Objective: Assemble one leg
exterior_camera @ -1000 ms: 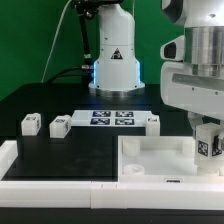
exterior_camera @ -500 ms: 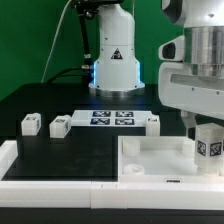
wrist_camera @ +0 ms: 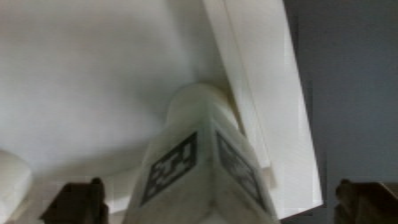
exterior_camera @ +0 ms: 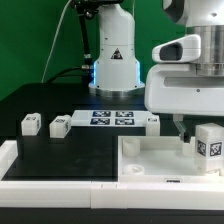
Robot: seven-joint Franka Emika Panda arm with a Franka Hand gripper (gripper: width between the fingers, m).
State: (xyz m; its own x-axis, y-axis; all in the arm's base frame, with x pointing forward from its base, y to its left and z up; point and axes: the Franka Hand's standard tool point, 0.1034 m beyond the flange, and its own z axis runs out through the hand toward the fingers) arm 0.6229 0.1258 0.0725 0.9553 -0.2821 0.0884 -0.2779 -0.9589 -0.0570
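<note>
Nearest the camera, at the exterior view's right corner of the rimmed white panel (exterior_camera: 150, 157), the leg (exterior_camera: 208, 140) stood upright on its own. The gripper (wrist_camera: 222, 203) was released, its fingers (wrist_camera: 80, 200) spread clear of the leg on both sides in the wrist view. Over the last second the gripper had opened and let go of the leg, which I judged to mean the leg had been placed at its socket, though how firmly it sat could not be told. Beyond the panel, which held only that leg, three loose legs (exterior_camera: 58, 126) lay on the black surface (exterior_camera: 60, 152) beside the marker board (exterior_camera: 110, 119).
</note>
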